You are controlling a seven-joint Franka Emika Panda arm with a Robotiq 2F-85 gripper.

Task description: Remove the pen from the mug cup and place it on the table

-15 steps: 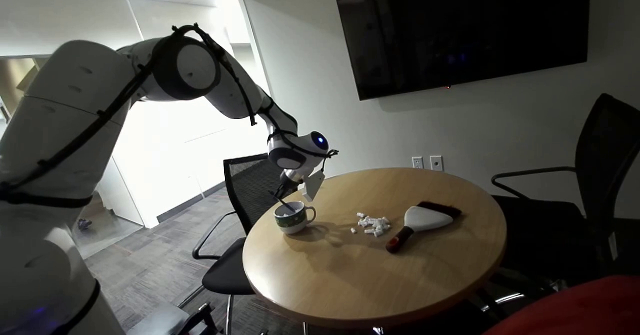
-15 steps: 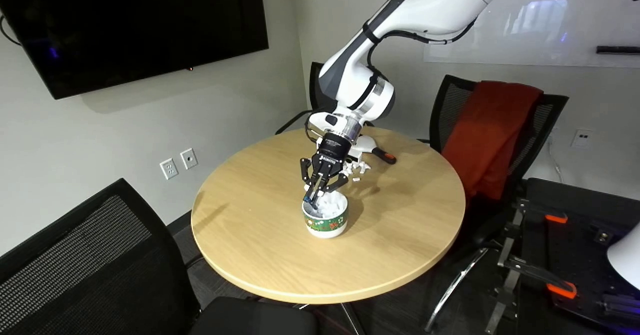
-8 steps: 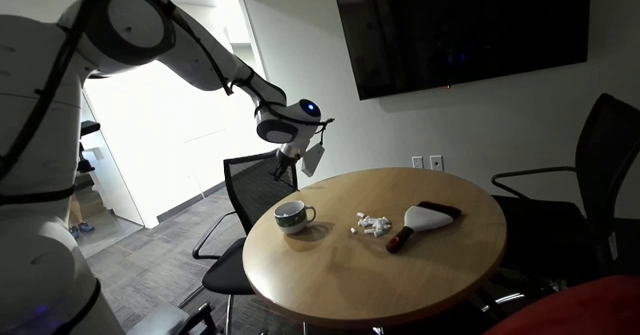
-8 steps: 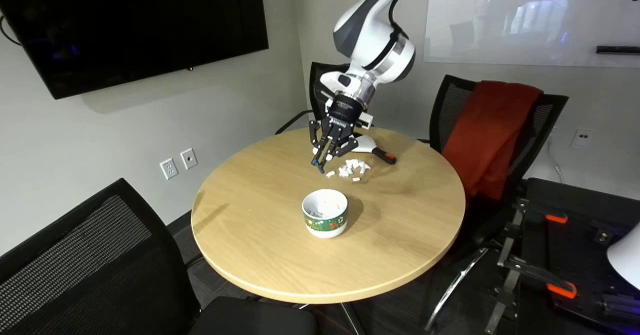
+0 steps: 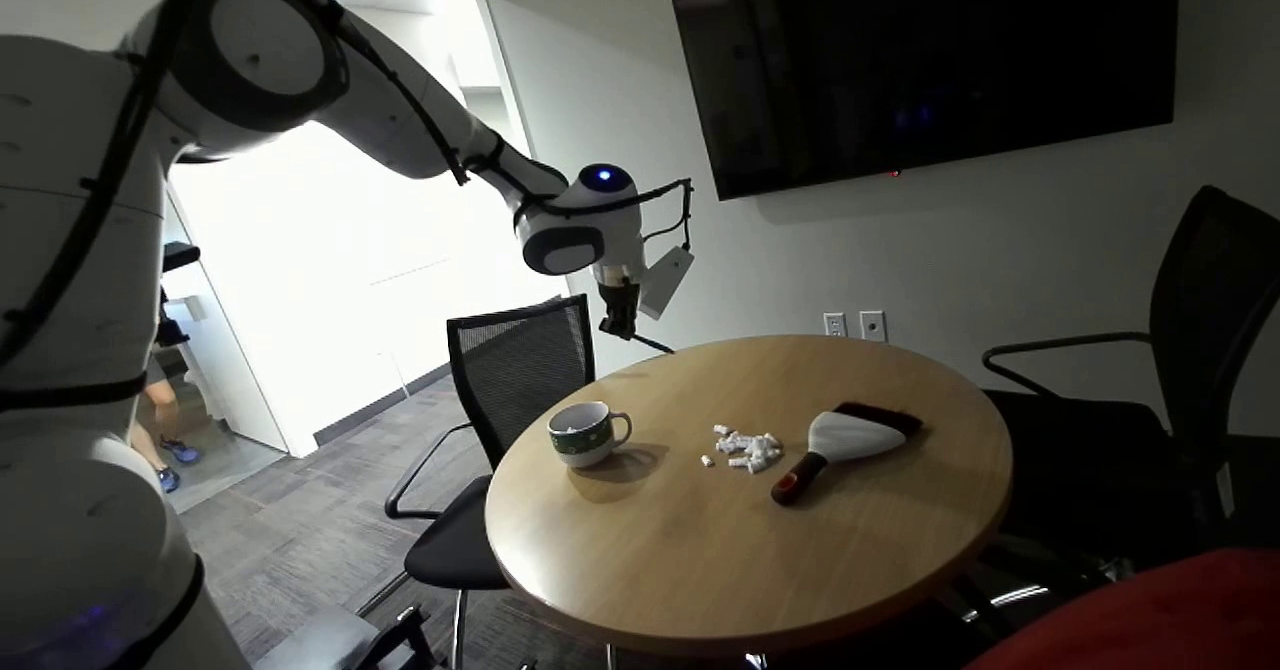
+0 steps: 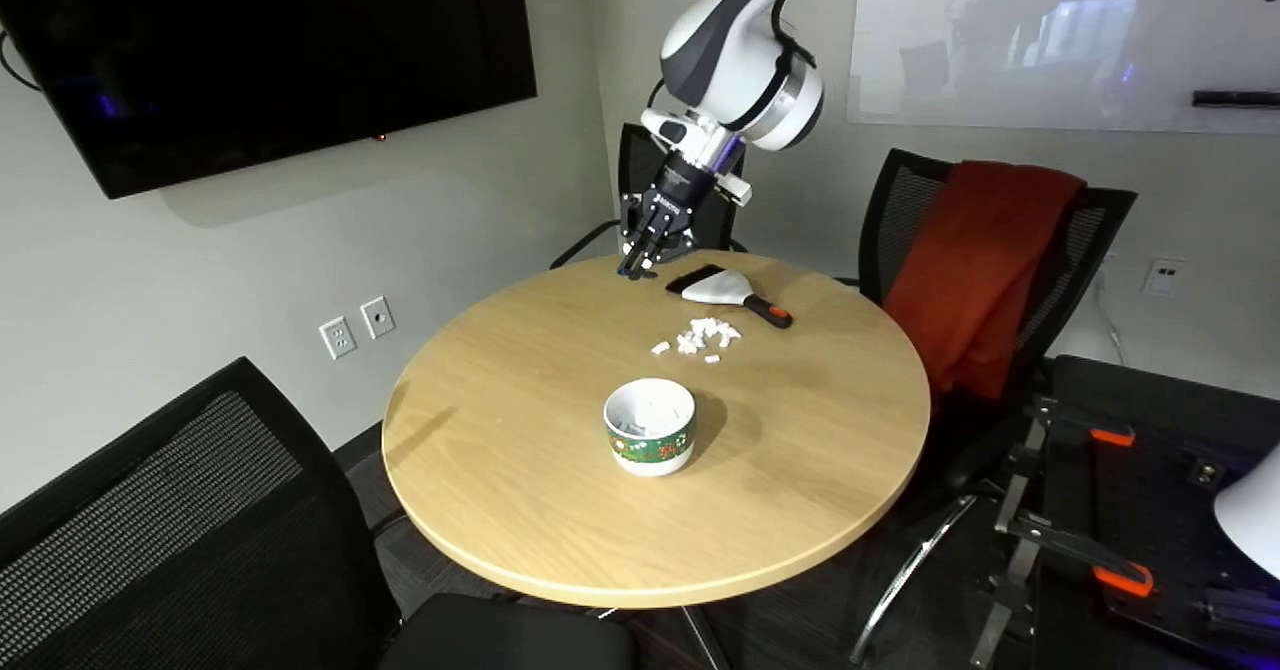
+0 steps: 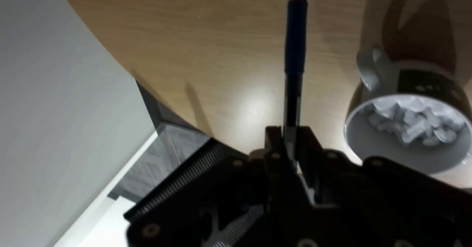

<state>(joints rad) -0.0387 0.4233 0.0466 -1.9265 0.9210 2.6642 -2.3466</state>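
Note:
The pen (image 7: 295, 40) has a blue grip, a clear barrel and a dark tip. My gripper (image 7: 290, 136) is shut on its clear end, and the tip points away from the fingers. In an exterior view the gripper (image 5: 618, 332) holds the pen (image 5: 655, 344) sloping slightly down near the table's far edge. The gripper also shows in an exterior view (image 6: 638, 266). The mug cup (image 5: 585, 442), white with a green patterned band, stands upright on the round tan table (image 5: 740, 560). The mug (image 6: 650, 447) holds white bits, also seen in the wrist view (image 7: 424, 83).
A pile of white bits (image 5: 748, 449) lies on the table. Beside it lies a brush (image 5: 857, 437) with a white body, black bristles and a red-black handle. Black chairs (image 5: 520, 370) stand around the table. A wall with a large screen (image 5: 930, 60) is behind.
One second ago the gripper held the pen inside the mug. It has lifted the pen out and moved away from the mug toward the table's far edge, and the wrist has turned. The mug has not moved.

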